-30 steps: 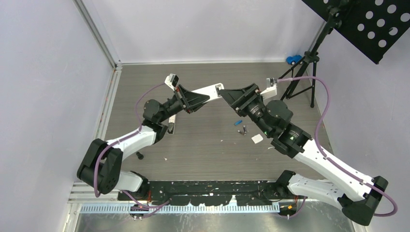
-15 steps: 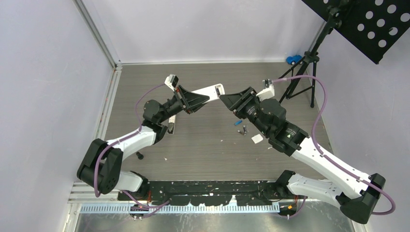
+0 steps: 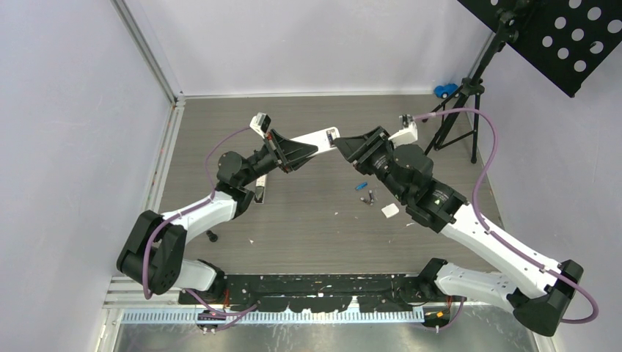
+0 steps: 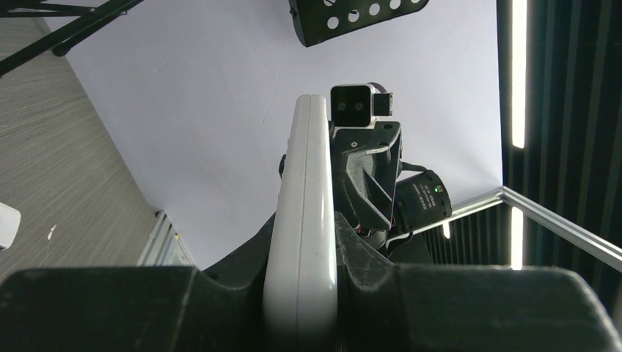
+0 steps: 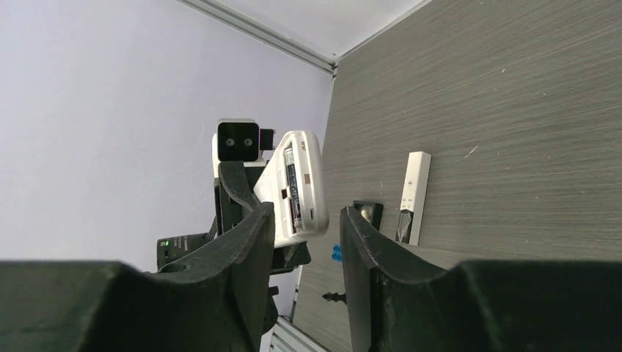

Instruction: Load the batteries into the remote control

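My left gripper [image 3: 306, 149] is shut on a white remote [image 3: 320, 137] and holds it up above the table. It fills the left wrist view, edge-on [image 4: 303, 220]. In the right wrist view the remote's open back [image 5: 297, 187] faces me with one dark battery [image 5: 293, 192] lying in its compartment. My right gripper [image 3: 343, 145] is open and empty, its jaws just off the remote's far end [image 5: 304, 238]. Loose batteries [image 3: 370, 196] lie on the table below my right wrist.
A second slim white remote [image 5: 414, 196] lies on the table under my left arm [image 3: 260, 189]. A small white cover [image 3: 390, 210], a black knob [image 3: 212, 236] and a blue brick [image 5: 336, 253] are on the table. A black stand [image 3: 469, 95] rises at the back right.
My right gripper dipped slightly away from the remote's end, then came back up to it, and the wrist turned a little. My left arm and the remote have not moved.
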You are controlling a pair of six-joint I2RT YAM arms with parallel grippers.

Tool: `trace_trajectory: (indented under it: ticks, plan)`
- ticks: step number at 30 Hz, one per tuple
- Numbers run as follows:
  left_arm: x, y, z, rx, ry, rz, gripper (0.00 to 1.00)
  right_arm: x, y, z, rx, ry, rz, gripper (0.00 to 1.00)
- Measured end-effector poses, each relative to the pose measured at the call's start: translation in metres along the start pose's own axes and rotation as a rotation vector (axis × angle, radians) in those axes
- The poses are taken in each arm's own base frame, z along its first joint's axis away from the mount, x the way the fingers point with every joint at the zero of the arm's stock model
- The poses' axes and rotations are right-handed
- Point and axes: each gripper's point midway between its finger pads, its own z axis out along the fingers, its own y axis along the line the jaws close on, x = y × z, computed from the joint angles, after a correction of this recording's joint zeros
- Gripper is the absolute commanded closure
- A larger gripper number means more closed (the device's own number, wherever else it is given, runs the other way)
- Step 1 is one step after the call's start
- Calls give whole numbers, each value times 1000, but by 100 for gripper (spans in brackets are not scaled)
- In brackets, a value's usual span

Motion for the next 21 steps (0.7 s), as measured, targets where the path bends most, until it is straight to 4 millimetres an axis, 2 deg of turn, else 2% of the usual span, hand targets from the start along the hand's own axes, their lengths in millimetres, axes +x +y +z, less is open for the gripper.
trace_trajectory:
  ticks: [9, 21]
  plan:
    - [0, 0, 0, -1, 1, 1, 100, 5, -3, 12, 37, 19, -18, 77]
    - [-1, -3, -1, 13, 0, 13, 100, 8, 4, 14, -8, 42, 29, 81]
